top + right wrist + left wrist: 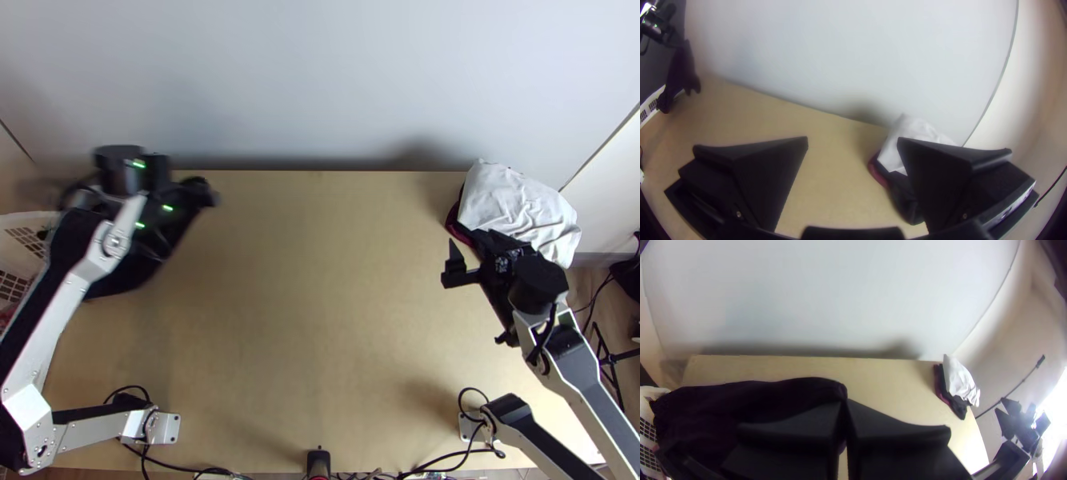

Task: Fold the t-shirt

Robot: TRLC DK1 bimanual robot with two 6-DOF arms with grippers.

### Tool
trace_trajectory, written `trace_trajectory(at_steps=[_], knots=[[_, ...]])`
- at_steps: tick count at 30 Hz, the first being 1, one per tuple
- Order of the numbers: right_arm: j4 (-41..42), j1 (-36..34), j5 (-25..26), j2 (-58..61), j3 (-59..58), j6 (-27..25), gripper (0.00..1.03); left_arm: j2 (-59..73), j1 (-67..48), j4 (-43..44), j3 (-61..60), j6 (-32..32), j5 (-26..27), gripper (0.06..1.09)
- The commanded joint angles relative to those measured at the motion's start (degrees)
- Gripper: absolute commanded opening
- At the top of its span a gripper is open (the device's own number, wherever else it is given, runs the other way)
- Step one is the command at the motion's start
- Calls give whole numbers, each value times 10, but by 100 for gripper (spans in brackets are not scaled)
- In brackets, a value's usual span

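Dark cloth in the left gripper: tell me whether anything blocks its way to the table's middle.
Nothing visible stands between the dark cloth and the table's middle; the white cloth and the open right gripper are off at the right side.

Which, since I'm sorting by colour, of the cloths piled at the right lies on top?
The white cloth: it lies over the black cloth and the dark red cloth, and is the only pale one of the three.

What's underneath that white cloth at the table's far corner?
Beneath the white cloth, a black cloth and a maroon cloth stick out; anything else there is covered.
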Motion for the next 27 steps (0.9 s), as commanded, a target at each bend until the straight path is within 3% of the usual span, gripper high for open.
trace_trajectory(at_steps=[1, 11, 14, 27], knots=[[4, -16, 1, -44, -37, 4, 93, 19, -194, -2, -27, -34, -49, 10], [18, -43, 0, -68, -65, 25, 93, 126, -363, 1, 56, -43, -86, 10], [18, -46, 0, -83, -80, 34, 93, 185, -378, 10, 114, -43, -111, 10], [-31, -77, 0, -203, -122, 39, 93, 439, -436, 10, 369, -66, -122, 10]])
